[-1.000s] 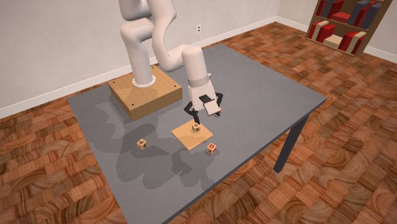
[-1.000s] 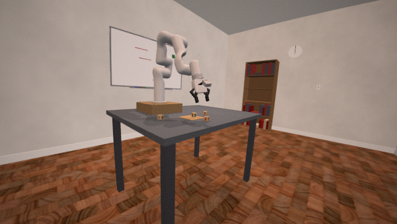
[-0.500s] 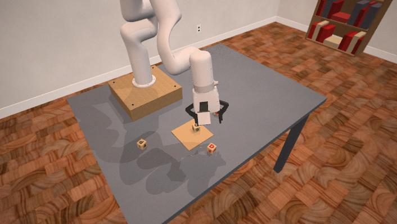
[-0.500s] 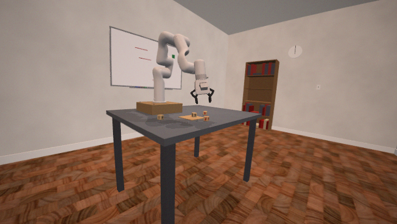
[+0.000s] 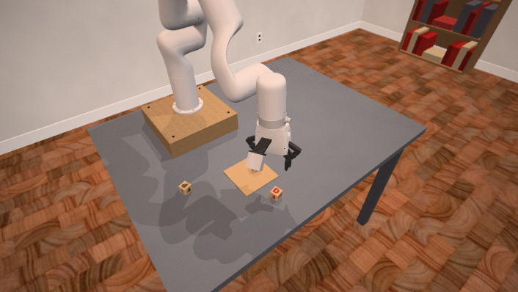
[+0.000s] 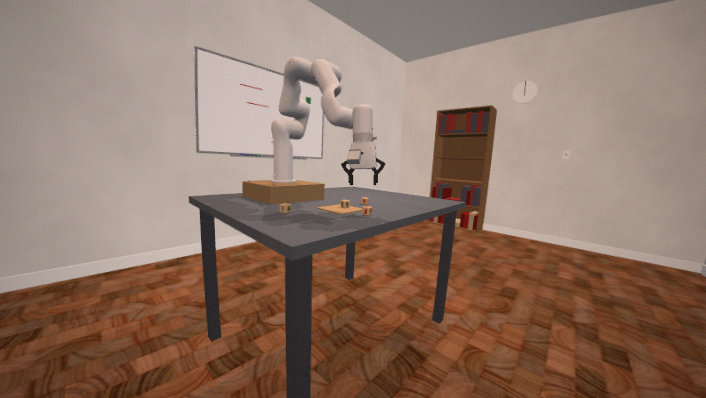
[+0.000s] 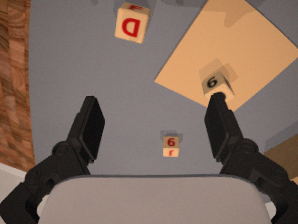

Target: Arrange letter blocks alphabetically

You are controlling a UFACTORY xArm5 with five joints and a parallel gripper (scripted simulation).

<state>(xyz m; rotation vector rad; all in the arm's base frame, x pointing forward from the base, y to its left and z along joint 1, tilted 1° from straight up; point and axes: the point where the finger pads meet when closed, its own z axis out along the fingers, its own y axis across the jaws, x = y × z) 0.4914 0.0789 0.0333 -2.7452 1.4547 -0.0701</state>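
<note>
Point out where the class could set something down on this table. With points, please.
In the top view, bare table (image 5: 348, 128) (image 6: 300, 232) (image 7: 75, 75) shows between the lone block (image 5: 185, 188) (image 6: 285, 208) and the mat (image 5: 246, 185) (image 6: 330, 208) (image 7: 200, 55), and towards the right corner. It is crowded around the mat: one block (image 6: 345, 204) (image 7: 217, 85) on it, two nearby, fingers (image 5: 287, 163) (image 6: 376, 177) above.

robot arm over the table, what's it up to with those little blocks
Nothing is being held: the gripper hangs open above the table. One black-marked block sits on the mat. The red D block, another red-marked block and a second black-marked block lie off it. The goal is three lettered blocks in alphabetical order on the mat, so that row isn't made yet.
</note>
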